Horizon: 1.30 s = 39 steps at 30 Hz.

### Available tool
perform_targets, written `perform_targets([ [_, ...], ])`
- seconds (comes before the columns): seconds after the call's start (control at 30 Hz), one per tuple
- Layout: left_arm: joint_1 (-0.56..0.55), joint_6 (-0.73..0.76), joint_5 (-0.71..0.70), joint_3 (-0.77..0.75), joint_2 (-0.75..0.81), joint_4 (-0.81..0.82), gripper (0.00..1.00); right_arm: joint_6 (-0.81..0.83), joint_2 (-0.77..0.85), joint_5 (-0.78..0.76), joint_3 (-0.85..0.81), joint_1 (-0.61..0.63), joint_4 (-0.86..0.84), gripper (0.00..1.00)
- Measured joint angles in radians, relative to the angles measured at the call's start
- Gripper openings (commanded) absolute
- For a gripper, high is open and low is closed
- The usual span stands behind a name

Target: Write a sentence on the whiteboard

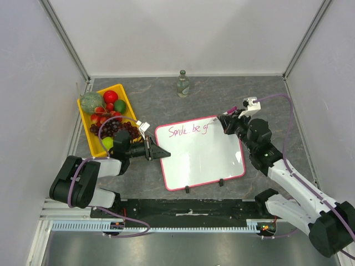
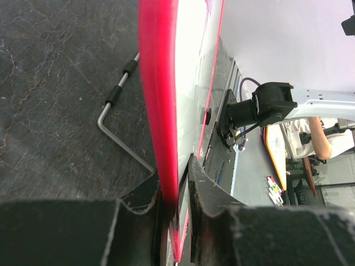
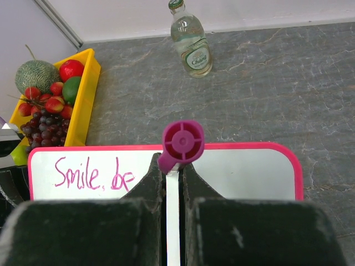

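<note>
The whiteboard (image 1: 202, 158) stands propped at a slant mid-table, white with a pink-red rim and two black clips at its near edge. Pink cursive writing (image 1: 187, 131) along its far edge reads "Smile. be gr". My left gripper (image 1: 162, 153) is shut on the board's left rim (image 2: 158, 100), the jaws pinching it. My right gripper (image 1: 224, 123) is shut on a magenta-capped white marker (image 3: 182, 143) over the board's far right part, at the end of the writing. In the right wrist view the writing (image 3: 94, 173) shows as "Smile. be"; the fingers hide the marker's tip.
A yellow tray (image 1: 126, 97) of fruit stands at the far left, next to my left arm. A clear glass bottle (image 1: 182, 83) stands at the back centre. A bent metal rod (image 2: 113, 119) lies on the dark table beside the board's left rim.
</note>
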<state>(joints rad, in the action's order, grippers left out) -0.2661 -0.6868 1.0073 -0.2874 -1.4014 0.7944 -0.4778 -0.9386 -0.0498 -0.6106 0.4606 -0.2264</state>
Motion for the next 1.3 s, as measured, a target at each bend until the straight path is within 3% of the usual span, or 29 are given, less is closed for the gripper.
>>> perform_targets([
  [0.8, 0.0, 0.0, 0.001, 0.0, 0.0, 0.0, 0.02, -0.01, 0.091, -0.005, 0.01, -0.007, 0.029, 0.0],
  [1.3, 0.0, 0.0, 0.001, 0.0, 0.0, 0.0, 0.02, -0.008, 0.039, -0.039, 0.01, -0.015, 0.025, 0.0],
])
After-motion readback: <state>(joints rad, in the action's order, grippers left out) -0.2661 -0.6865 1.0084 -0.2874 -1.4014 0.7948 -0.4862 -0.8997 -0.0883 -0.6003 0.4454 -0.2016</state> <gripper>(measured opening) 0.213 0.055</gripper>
